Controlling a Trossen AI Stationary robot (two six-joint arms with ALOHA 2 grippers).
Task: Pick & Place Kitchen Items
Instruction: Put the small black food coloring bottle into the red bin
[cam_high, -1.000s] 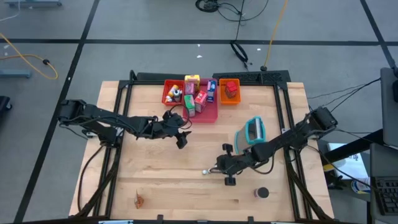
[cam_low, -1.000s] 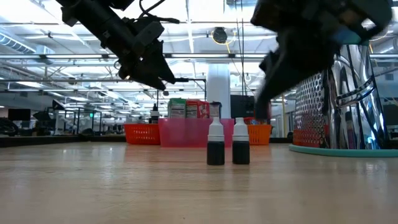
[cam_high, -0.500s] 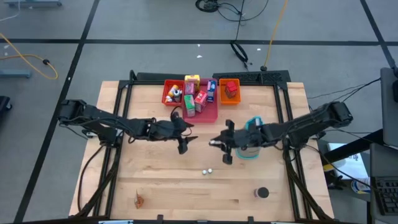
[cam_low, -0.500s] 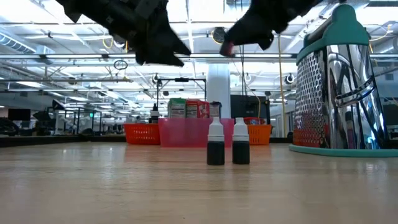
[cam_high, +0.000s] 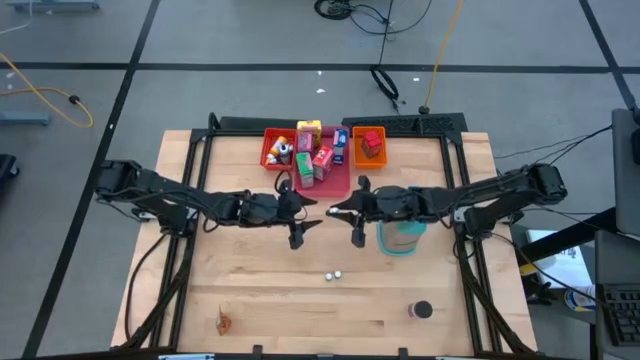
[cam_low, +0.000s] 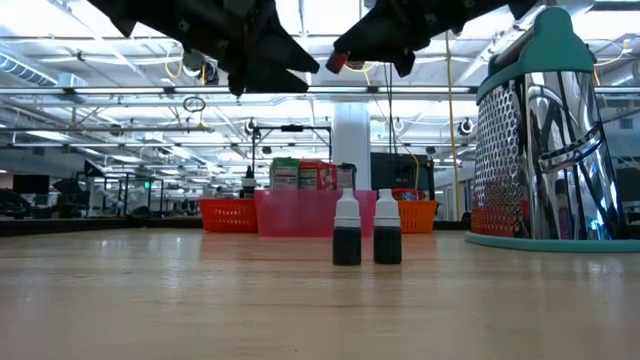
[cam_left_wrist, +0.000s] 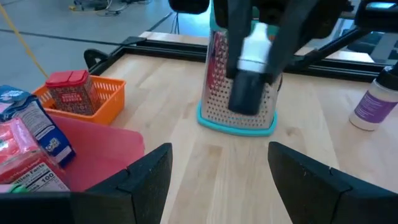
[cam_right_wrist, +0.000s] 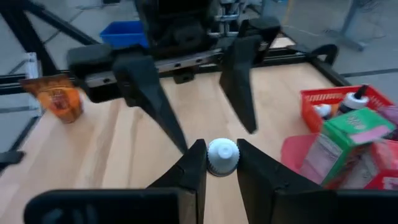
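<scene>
My right gripper (cam_high: 338, 212) is shut on a tiny bottle (cam_left_wrist: 247, 81) with a white cap and dark body, high over the table's middle, in front of the pink tray (cam_high: 335, 182). My left gripper (cam_high: 305, 217) is open and faces it from the left, its fingers (cam_left_wrist: 146, 180) spread wide just short of the bottle. Two more tiny bottles (cam_high: 332, 274) stand upright on their bases on the table (cam_low: 347, 230). Food boxes (cam_high: 315, 155) sit in the trays. A dark round can (cam_high: 421, 311) rests near the near edge. My right gripper pinches the bottle at its white cap (cam_right_wrist: 222, 155) between the two fingertips (cam_right_wrist: 193, 165). The fingers come about level from the table's right. The bottle is lifted clear and tilted over, its dark body (cam_left_wrist: 245, 96) pointing toward my left gripper.
The teal-and-white grater (cam_high: 403, 232) stands under my right arm (cam_low: 545, 130). Red (cam_high: 271, 150), pink and orange (cam_high: 369, 158) trays line the far edge. An orange packet (cam_high: 224, 322) lies at the near left. A purple-labelled bottle (cam_left_wrist: 373, 102) shows on the near side of the grater.
My right gripper has risen from beside the two standing bottles at the near middle and swung toward the far edge and leftward, carrying the bottle up to my left gripper. My left gripper has shifted a little toward the right.
</scene>
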